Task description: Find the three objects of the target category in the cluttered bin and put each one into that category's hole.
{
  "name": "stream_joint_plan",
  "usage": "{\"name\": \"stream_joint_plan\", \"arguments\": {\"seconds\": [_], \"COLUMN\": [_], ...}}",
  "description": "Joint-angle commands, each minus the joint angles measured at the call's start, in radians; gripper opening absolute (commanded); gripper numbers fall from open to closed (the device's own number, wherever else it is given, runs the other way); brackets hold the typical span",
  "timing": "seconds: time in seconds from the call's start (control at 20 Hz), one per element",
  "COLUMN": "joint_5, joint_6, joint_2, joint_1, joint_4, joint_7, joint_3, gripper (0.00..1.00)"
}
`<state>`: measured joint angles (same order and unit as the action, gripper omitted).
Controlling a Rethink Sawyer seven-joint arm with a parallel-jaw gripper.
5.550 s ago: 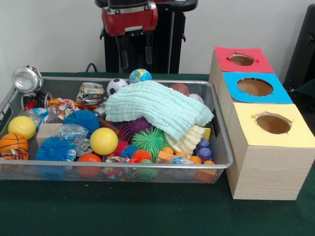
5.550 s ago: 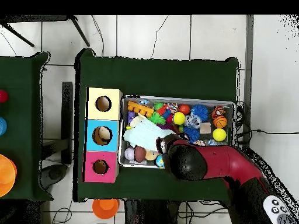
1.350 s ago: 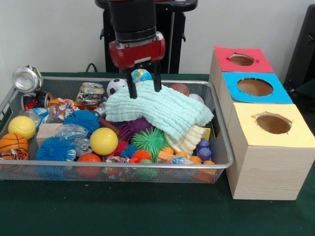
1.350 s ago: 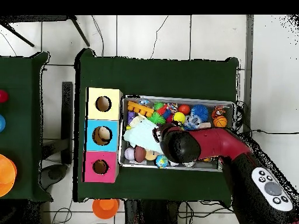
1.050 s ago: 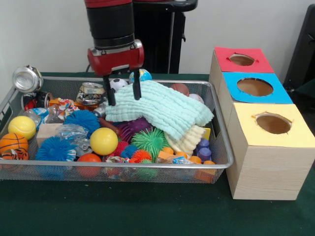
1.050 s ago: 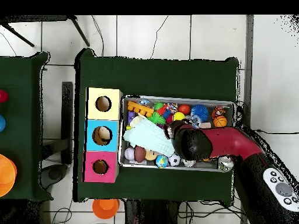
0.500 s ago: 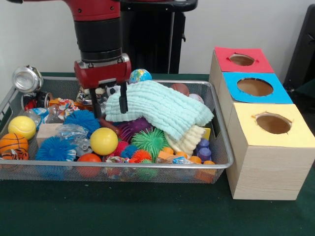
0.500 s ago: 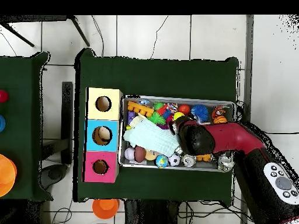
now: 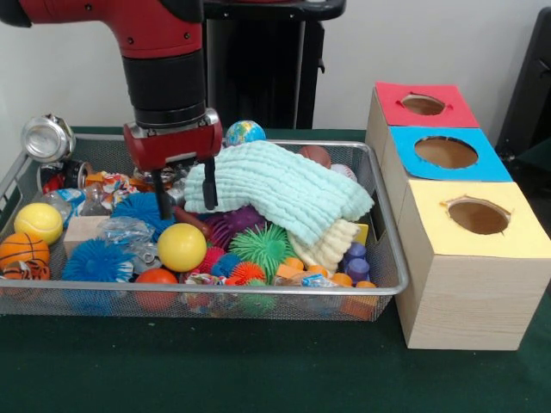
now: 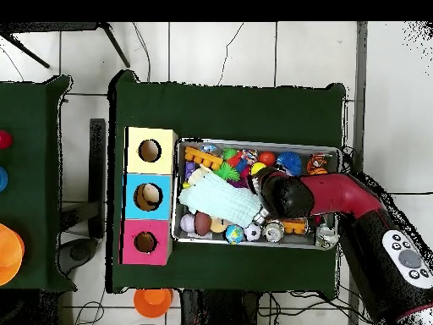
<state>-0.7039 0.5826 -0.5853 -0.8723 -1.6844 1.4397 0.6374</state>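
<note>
Wire-mesh bin (image 9: pixel 389 258) is crammed with balls and toys; the gripper (image 9: pixel 184 196) is held low inside, fingers (image 9: pixel 209 185) spread, beside the mint cloth (image 9: pixel 284 189), above a blue spiky ball (image 9: pixel 145 209).

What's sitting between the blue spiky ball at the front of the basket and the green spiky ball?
In the front view, a smooth yellow ball lies between the blue spiky ball and the green spiky ball, with a small red spiky ball beside it.
</note>
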Motion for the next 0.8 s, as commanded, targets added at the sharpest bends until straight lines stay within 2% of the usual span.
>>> {"name": "stream_joint_plan", "arguments": {"seconds": [0.05, 0.3, 0.55, 0.8], "joint_5": [0.025, 0.070, 0.088, 0.085], "joint_6": [0.262, 0.392, 0.437, 0.354], "joint_2": [0.028, 0.013, -0.003, 0.024], "joint_1": [-0.031, -0.034, -0.037, -0.096], "joint_4": [0.125, 0.170, 0.144, 0.069], "joint_7": [-0.338, -0.355, -0.331, -0.297], "joint_3": [0.064, 0.100, 0.123, 0.145], "gripper": [1.00, 1.00, 1.00, 1.00]}}
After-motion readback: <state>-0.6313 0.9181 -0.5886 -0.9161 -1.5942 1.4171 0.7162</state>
